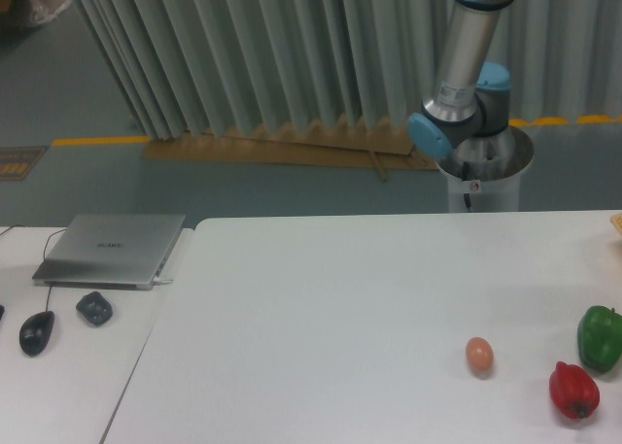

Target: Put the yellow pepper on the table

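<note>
The fixed camera is the only view, and it looks down over the large plain white table [340, 308] from its near side. The relation that the coming move needs cannot be read here, because both of its ends are missing from the picture. The glossy yellow bell pepper is not visible anywhere on the surface, and the two-finger gripper is out of the frame too, so I cannot tell if it is open, closed or holding something.

Of the robot, only the lower part shows: the grey and light-blue arm [465, 70] rises from its round metal base [483, 167] behind the far edge of the table, toward the right, and leaves the picture at the top edge. My judgement is that the pepper lies outside the view.

Near the right edge of the table, toward the near right corner, lie a small tan egg [479, 355], a shiny red bell pepper [573, 390] and a green bell pepper [600, 337]. The two peppers are close together and the egg is a little apart from them. The middle and left parts of the surface show only white.
</note>
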You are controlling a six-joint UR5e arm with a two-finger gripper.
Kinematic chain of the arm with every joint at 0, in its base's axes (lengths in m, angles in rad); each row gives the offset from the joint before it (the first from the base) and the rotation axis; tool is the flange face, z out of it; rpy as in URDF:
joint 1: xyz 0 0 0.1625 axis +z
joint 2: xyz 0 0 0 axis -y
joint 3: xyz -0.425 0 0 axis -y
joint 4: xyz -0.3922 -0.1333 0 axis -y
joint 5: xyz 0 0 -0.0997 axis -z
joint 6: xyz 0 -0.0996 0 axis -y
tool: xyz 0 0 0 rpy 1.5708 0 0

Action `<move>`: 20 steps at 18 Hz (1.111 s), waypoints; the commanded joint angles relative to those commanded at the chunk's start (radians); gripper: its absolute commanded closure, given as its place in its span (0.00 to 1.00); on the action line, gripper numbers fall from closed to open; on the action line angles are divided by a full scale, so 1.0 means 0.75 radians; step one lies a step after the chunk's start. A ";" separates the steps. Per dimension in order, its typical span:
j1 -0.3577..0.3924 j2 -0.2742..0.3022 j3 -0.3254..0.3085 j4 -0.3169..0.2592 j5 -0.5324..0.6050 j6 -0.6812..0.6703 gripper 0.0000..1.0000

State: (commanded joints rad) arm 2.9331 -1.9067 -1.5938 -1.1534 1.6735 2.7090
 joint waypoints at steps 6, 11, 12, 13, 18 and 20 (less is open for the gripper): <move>-0.041 -0.010 -0.041 0.000 0.008 0.008 0.00; -0.027 -0.002 -0.061 -0.002 0.100 0.108 0.00; -0.015 0.000 -0.061 -0.004 0.102 0.112 0.00; -0.002 0.002 -0.059 -0.006 0.102 0.112 0.00; 0.014 0.008 -0.074 -0.023 0.098 0.123 0.00; 0.014 0.006 -0.084 -0.019 0.094 0.119 0.00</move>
State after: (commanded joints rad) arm 2.9437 -1.9021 -1.6567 -1.1674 1.7442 2.7980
